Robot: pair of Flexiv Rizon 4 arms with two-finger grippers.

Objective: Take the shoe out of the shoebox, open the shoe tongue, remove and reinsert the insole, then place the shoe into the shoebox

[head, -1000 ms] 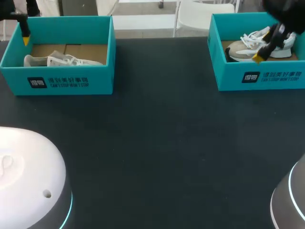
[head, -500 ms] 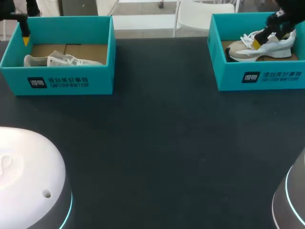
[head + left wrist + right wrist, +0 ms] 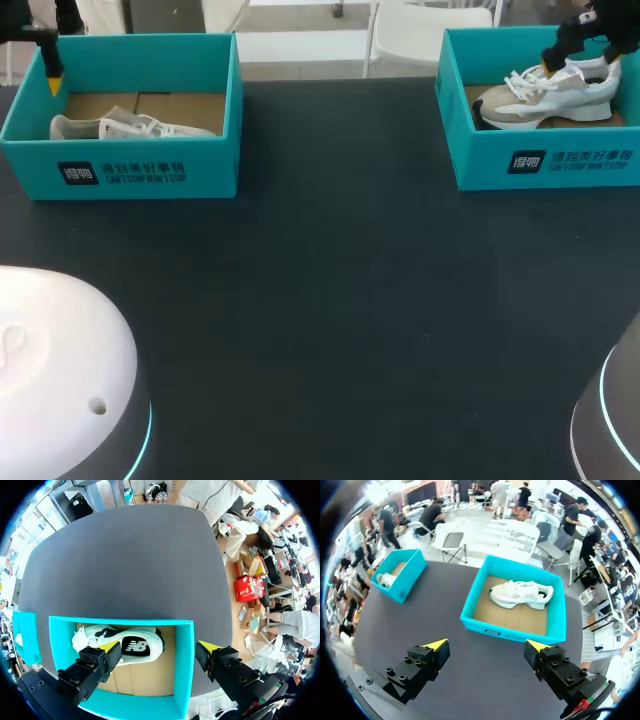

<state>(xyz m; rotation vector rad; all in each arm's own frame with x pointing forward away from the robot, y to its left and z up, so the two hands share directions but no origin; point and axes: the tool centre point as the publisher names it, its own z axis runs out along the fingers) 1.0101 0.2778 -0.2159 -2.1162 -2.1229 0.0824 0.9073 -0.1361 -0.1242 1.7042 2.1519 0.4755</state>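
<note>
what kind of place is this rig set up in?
Probably a robot lab test bench: a dark table, the left shoebox holding the left sneaker, the right shoebox holding the right sneaker, and the yellow-tipped left gripper and right gripper, both open.

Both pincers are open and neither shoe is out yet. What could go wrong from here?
1. The left pincer straddles a wall of the left shoebox: one tip is over the left shoe, the other outside the box. A straight descent would likely hit that wall or shove the box.
2. The right shoe has loose laces. The open right pincer could snag them and drag the shoe rather than lift it cleanly.
</note>
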